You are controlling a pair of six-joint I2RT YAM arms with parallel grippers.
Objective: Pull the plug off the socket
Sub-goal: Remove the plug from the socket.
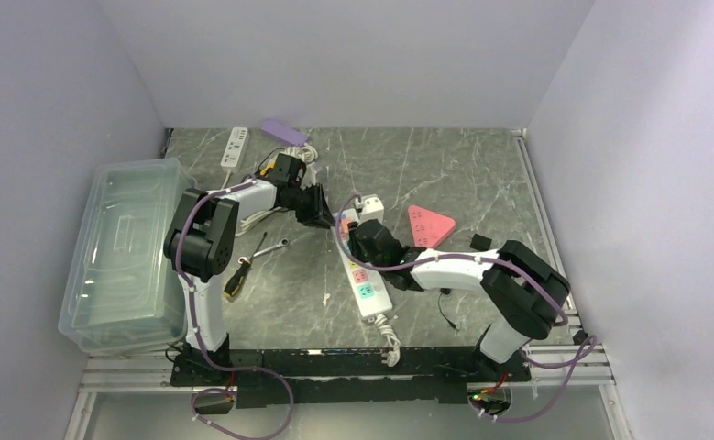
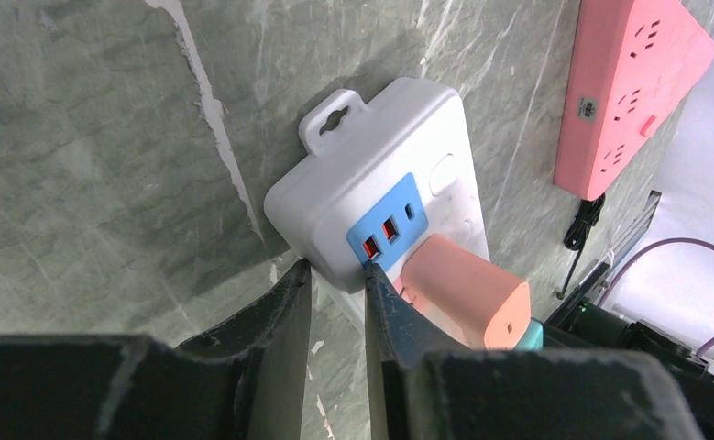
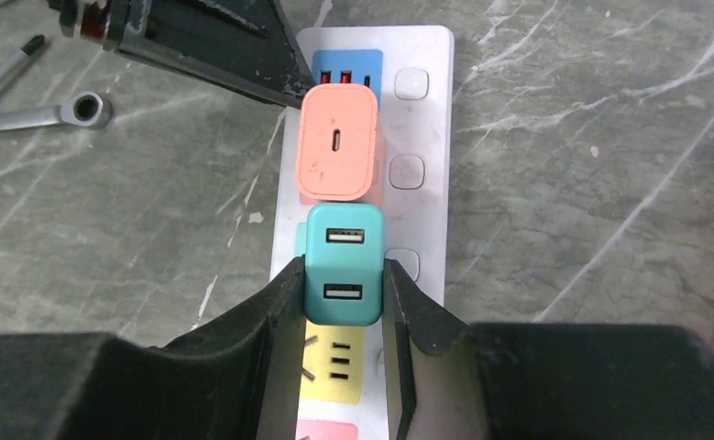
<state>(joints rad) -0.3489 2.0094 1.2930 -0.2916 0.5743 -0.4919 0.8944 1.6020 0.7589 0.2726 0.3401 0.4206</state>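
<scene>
A white power strip (image 3: 422,183) lies on the marble table, also seen in the top view (image 1: 371,298). A teal USB plug (image 3: 344,266) and an orange plug (image 3: 337,142) sit in adjacent sockets. My right gripper (image 3: 344,275) is shut on the teal plug, one finger on each side. My left gripper (image 2: 335,275) is part open at the strip's edge (image 2: 371,183) beside the blue USB panel, next to the orange plug (image 2: 463,289). In the top view the left gripper (image 1: 321,211) is at the strip's far end and the right gripper (image 1: 371,240) is over its middle.
A pink triangular socket (image 1: 431,225) lies right of the strip. A wrench (image 1: 270,247) and a screwdriver (image 1: 236,275) lie to the left. A clear plastic bin (image 1: 124,247) stands at the left edge. Another white strip (image 1: 235,147) and a purple object (image 1: 284,131) lie at the back.
</scene>
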